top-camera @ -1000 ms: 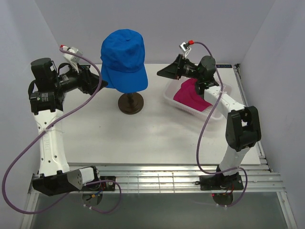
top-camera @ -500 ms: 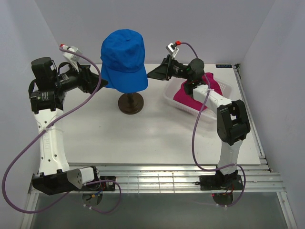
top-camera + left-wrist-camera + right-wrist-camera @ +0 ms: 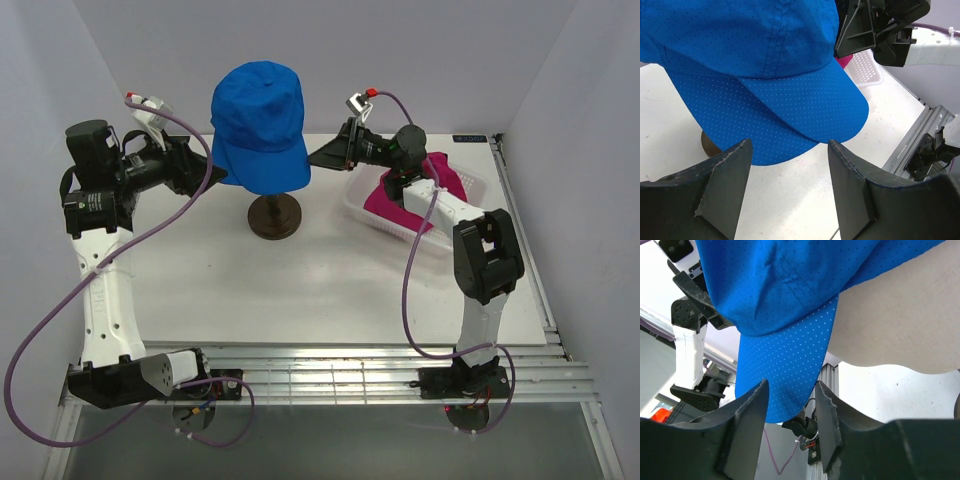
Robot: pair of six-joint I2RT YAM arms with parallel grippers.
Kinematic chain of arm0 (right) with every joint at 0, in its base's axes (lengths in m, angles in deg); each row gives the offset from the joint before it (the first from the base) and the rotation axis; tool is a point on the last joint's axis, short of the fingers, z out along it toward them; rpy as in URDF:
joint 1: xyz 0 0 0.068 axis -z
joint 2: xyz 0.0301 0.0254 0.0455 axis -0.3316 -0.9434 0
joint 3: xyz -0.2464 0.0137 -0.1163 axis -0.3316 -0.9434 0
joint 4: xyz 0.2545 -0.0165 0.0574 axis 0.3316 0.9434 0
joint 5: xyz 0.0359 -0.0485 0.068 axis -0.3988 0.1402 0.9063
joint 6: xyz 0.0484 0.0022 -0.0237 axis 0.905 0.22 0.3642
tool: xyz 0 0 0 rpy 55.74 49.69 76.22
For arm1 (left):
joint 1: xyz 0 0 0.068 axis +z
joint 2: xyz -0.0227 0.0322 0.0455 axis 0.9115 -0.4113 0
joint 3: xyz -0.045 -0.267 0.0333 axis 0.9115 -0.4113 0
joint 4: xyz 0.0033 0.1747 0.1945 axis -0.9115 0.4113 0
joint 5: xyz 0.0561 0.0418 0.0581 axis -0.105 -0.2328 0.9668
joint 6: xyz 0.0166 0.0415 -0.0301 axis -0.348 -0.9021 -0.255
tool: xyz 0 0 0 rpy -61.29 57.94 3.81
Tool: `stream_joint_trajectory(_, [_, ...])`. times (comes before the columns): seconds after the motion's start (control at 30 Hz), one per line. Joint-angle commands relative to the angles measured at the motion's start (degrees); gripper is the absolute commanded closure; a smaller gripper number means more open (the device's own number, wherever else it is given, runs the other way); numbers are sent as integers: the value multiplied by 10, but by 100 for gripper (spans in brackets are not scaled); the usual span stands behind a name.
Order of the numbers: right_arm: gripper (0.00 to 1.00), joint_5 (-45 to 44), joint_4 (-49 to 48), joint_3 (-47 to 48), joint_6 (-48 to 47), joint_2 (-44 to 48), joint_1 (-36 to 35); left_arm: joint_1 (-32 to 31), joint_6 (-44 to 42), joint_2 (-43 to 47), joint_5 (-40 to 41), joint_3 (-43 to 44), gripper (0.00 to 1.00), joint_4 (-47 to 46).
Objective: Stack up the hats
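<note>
Plain pale walls (image 3: pixel 420 50) on three sides of a white tabletop (image 3: pixel 300 290), slatted metal frame (image 3: pixel 340 375) along its near edge.

Dotted blue cloth over a matt cream head

The blue cap (image 3: pixel 260 120) is matt cloth, pin-dotted all over, with stitched seams; the head (image 3: pixel 900 320) under it is smooth matt cream. Its round stand (image 3: pixel 274 218) is dark and glossy. Right of the frame, a pink cap (image 3: pixel 385 198) of cloth lies in a white plastic mesh basket (image 3: pixel 352 207). The table (image 3: pixel 300 290) is smooth matt white. The left tool (image 3: pixel 788 146) has matt black fingers (image 3: pixel 720 195) with rough edges.
</note>
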Motion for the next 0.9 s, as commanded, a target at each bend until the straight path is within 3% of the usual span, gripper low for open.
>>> stream_joint_trajectory(0.0, [53,-6,-58,-12,25,11,-3,0,2,10,-13,12,28,-9])
stream_joint_trajectory(0.33, [57,-5,-33,-10,15,5,-11,0,4,12,-15,-6,29,-16])
stream_joint_trajectory(0.5, [62,-2,-31,-3,16,0,-19,0,-10,13,13,-35,41,-24])
stream_joint_trajectory(0.57, [64,-2,-28,-3,16,1,-18,0,-20,13,39,-36,51,-26])
stream_joint_trajectory(0.87, [73,0,-15,-8,5,10,-14,-1,-18,5,82,-58,54,-57])
